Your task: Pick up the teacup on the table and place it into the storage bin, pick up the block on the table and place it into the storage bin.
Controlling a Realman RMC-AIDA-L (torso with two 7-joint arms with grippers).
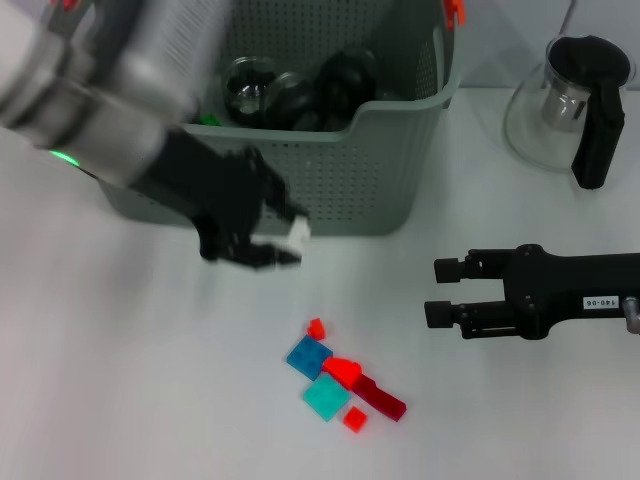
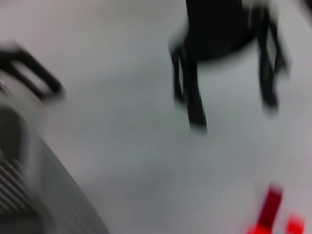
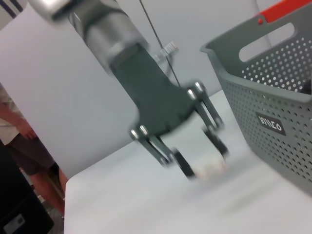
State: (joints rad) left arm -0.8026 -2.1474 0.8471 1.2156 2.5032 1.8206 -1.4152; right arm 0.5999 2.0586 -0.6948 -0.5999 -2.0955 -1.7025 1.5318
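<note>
Head view: left gripper (image 1: 268,243) pinched a small white block (image 1: 298,234) beside the grey-green perforated plastic storage bin (image 1: 385,165); bin lay just beyond the fingers.

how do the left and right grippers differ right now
The left gripper hovers beside the storage bin with a small white block at its fingertips; the right gripper is empty, open, level above the table farther out. Both are black.
</note>
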